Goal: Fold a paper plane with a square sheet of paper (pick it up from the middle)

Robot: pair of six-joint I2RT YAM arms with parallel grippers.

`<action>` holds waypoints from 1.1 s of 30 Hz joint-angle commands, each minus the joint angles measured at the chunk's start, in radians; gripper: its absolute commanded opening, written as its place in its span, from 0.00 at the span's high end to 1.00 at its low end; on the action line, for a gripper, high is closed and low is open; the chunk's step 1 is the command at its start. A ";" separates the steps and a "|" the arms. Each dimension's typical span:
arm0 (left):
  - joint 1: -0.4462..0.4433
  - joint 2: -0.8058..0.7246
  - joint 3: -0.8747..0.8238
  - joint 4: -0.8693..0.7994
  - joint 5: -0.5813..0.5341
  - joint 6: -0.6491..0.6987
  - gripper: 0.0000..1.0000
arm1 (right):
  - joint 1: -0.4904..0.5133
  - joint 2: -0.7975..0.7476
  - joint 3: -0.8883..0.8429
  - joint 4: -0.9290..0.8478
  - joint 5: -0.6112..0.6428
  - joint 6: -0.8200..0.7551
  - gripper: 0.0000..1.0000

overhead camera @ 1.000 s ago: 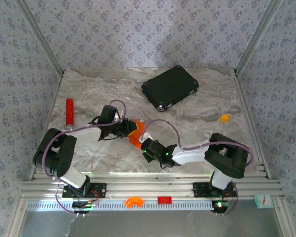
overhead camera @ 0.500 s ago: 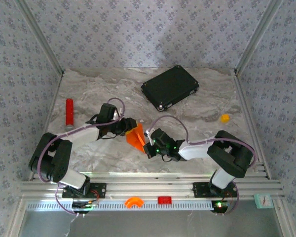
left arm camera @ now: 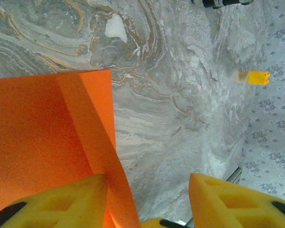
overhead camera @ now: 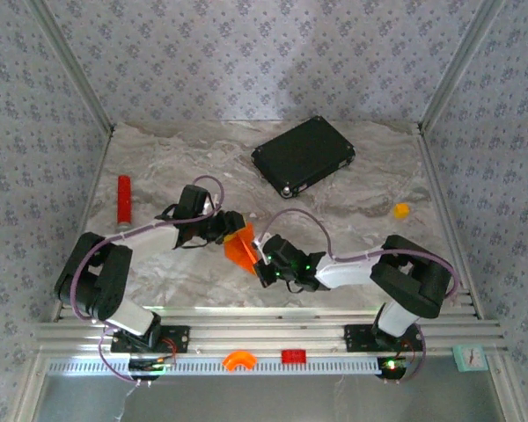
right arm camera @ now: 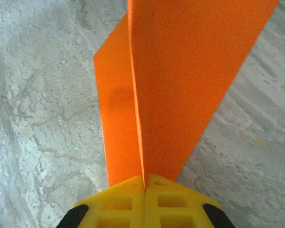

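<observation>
Right pincer (right arm camera: 143,183) still clamped on folded orange sheet (right arm camera: 180,71), left pincer (left arm camera: 147,192) gaping alongside, little shifted

The left arm (overhead camera: 145,236) and right arm (overhead camera: 345,271) share black joint housings and white links, with a lilac cable (overhead camera: 297,212) looping along each. Green lights glow at the bases (overhead camera: 378,334) at 6 o'clock. Jaws are yellow with cut hollows.

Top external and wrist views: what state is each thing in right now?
orange paper: folded along a crease, held by the right gripper.
right gripper: shut on the paper's fold.
left gripper: open, paper edge between its fingers.
black case: closed, lying flat.
red cylinder: lying on its side.
</observation>
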 commanded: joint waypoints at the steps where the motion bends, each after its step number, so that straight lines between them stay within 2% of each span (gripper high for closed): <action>1: 0.000 0.017 0.024 -0.022 0.012 -0.015 0.52 | 0.018 0.013 0.041 -0.067 0.118 -0.060 0.95; 4: 0.001 0.025 0.022 -0.025 0.014 -0.020 0.60 | 0.039 0.013 0.046 -0.070 0.171 -0.066 0.93; 8: 0.001 0.024 0.017 -0.024 0.013 -0.028 0.63 | 0.060 0.021 0.061 -0.096 0.234 -0.087 0.85; 12: 0.000 0.024 0.022 -0.019 0.022 -0.032 0.70 | 0.075 0.046 0.089 -0.139 0.275 -0.098 0.83; 14: 0.001 0.023 0.024 -0.016 0.026 -0.032 0.72 | 0.084 0.055 0.096 -0.146 0.294 -0.100 0.83; 19: 0.001 0.018 0.021 -0.013 0.028 -0.035 0.73 | 0.087 0.052 0.094 -0.135 0.301 -0.079 0.93; 26: 0.001 -0.001 0.020 -0.024 0.001 -0.034 0.71 | 0.065 0.033 0.060 -0.099 0.238 -0.043 0.99; 33: 0.015 -0.101 0.010 -0.073 -0.098 -0.020 0.52 | -0.008 0.054 -0.012 0.036 0.042 0.056 1.00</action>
